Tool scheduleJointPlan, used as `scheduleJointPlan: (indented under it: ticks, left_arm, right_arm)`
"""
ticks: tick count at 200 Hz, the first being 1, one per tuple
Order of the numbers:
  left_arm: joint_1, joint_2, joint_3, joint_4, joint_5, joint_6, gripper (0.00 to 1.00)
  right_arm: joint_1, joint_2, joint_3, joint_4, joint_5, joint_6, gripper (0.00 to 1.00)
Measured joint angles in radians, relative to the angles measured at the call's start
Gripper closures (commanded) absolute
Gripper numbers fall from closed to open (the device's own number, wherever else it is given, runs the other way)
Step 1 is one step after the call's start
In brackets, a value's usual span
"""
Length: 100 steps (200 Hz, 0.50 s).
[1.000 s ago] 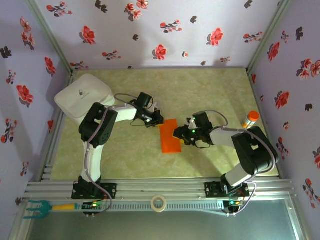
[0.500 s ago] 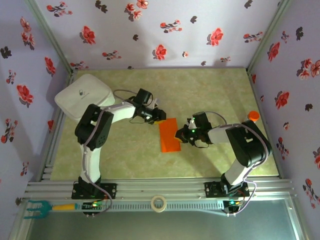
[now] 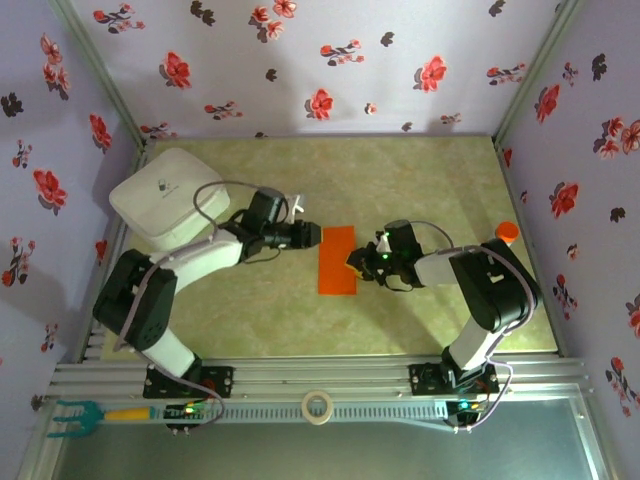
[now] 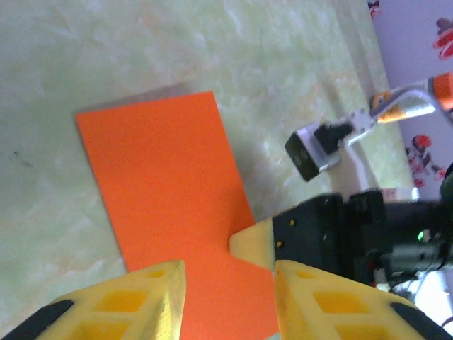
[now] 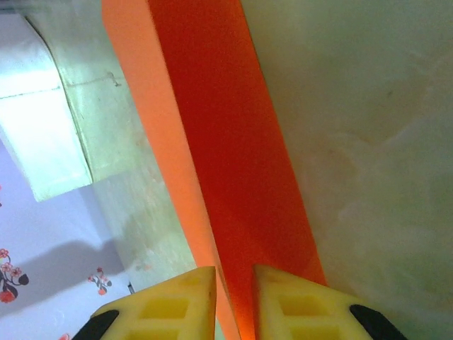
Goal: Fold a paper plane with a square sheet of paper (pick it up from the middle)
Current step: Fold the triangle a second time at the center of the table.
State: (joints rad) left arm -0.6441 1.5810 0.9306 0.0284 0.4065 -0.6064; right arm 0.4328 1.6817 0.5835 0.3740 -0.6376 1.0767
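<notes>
Progress: I saw sheet of paper point(image 3: 337, 260) halved only | right gripper point(image 5: 235, 297) resting on its edge | left gripper point(image 4: 230, 283) spread | nose, wings remained

A lab-type robot test booth is indicated: two arms point(image 3: 190, 270) bolted to an aluminium rail point(image 3: 320, 375) at the near edge of a marbled green tabletop point(image 3: 400, 190), enclosed on 3 sides by floral-papered walls point(image 3: 300, 60) w/ metal corner posts, tape roll point(image 3: 318, 406) left on the frame.
</notes>
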Motion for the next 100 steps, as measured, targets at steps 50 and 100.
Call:
scheduleJointPlan:
  ticks: [50,100]
  left_arm:
    - [-0.181,-0.123,-0.236,0.243,-0.171,0.079,0.67]
    - [-0.384,-0.090,-0.224,0.263,-0.362,0.325,0.55]
  right_arm:
    - [-0.006,0.011,0.047,-0.035,-0.030,-0.046,0.83]
    - [-0.016,0.017,0.051,-0.057,-0.048,-0.064,0.83]
